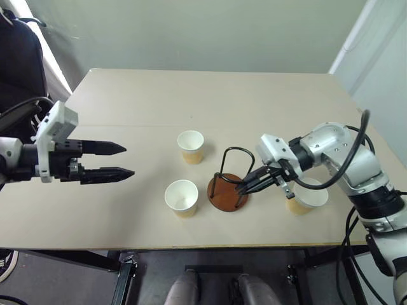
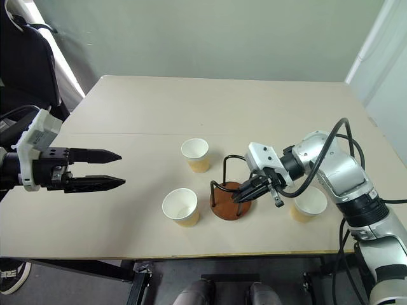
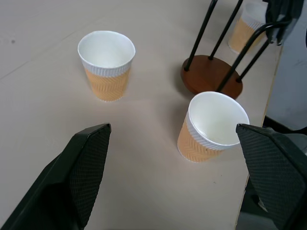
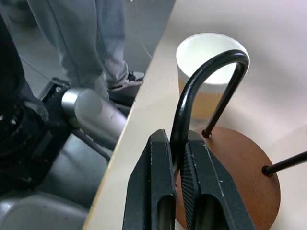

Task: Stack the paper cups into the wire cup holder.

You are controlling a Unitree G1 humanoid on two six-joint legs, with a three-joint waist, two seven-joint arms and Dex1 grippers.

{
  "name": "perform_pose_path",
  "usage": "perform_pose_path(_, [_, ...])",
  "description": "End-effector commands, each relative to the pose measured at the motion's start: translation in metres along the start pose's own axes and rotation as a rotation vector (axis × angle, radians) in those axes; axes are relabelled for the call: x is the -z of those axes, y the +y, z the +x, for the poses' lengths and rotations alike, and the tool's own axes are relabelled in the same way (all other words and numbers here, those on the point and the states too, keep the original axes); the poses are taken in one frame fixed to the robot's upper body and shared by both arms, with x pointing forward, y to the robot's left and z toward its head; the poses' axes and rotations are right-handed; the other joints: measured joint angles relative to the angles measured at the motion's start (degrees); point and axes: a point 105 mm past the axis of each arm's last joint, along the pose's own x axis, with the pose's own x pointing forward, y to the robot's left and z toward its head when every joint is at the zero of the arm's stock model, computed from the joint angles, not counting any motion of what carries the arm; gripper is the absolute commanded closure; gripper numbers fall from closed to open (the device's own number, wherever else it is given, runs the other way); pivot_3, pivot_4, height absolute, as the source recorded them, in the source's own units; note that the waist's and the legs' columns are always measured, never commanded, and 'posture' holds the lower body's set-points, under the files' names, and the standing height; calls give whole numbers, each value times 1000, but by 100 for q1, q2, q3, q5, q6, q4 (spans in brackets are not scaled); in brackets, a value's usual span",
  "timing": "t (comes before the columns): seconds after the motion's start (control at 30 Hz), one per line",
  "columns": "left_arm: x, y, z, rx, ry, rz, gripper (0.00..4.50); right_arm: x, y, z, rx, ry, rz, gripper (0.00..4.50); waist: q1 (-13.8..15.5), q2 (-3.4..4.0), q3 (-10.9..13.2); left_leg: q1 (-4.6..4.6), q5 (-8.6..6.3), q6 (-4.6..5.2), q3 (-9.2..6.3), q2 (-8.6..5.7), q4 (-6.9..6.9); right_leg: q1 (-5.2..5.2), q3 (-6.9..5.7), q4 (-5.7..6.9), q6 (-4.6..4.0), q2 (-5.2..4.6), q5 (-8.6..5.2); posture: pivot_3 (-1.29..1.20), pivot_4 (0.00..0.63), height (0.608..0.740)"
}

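The right gripper (image 4: 178,191) has its two black ribbed fingers pinched on one thin black wire loop of the cup holder (image 1: 229,184), high on the loop, well above the base. That wire curves up and over in a smooth hairpin arch, and its far leg is set into a round, flat, reddish-brown disc that looks like wood.

The holder stands near the front edge of the pale table (image 1: 191,95), with no cup in it. Judging from this, the step in hand is steadying or shifting the holder, before any stacking starts.

The three paper cups are all upright and well apart from one another. One (image 1: 191,147) stands behind and to the left of the holder. A second (image 1: 182,198) stands just left of it near the front edge. The third (image 1: 306,198) stands to the right, partly hidden behind the right arm. Each cup tapers, with a white inside, a rolled white rim and a tan-orange wall embossed in a zigzag pattern.

The left gripper (image 1: 114,161) hovers above the table's left side, fingers spread wide and holding nothing. Its pads (image 3: 86,167) have a fine diamond texture.

The holder is resting flat on the table. Next, the left gripper probably needs to close gently on the nearest cup's thin wall without crushing it.
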Motion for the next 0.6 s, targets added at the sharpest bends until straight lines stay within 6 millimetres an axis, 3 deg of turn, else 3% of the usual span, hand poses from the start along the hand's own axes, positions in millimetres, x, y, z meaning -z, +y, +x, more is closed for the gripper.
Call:
perform_pose_path(0.03, [-13, -4, -8, -23, -20, 51, 0, -8, -1, -2, -15, 12, -76, 4476, 1, 0, 0, -1, 0, -1, 0, 0, 0, -1, 0, 0, 0, 0, 0, 0, 150, 740])
perform_pose_path(0.53, [-10, -6, -9, -33, -16, 47, 0, 7, 1, 10, -50, 87, -143, 4476, 6, 0, 0, 0, -4, -9, -1, 2, 0, 0, -5, 1, -9, 0, 0, 0, 150, 740])
perform_pose_path(0.6, [-10, -5, -9, -34, -16, 47, 0, 8, 2, 9, -60, 87, -140, 3936, 6, 0, 0, 0, -4, -11, 0, 3, 0, 0, -5, 1, -9, 0, 0, 0, 150, 740])
